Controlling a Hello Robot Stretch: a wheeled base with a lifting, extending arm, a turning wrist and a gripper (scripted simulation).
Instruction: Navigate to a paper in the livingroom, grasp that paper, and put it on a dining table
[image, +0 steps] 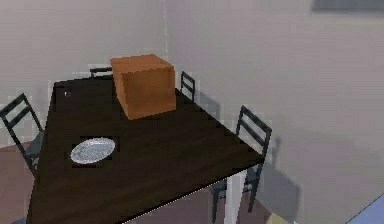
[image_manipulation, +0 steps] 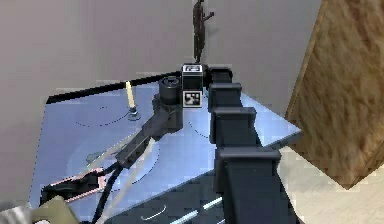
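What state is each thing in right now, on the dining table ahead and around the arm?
box: upright, closed, standing on the dark table.
plate: lying flat on the table, nothing on it.
chairs: upright, drawn up to the table.
candle: upright on the blue-grey surface; whether it is lit cannot be told.
gripper: seen against that surface; cannot tell whether it holds anything.

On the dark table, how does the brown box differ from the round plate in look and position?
The brown box is a tall, orange-brown block; the round plate is low and silver-grey. The box is far bigger than the plate. The box stands toward the far end, the plate nearer, by the forward view's left side. Both rest on the dark table, apart.
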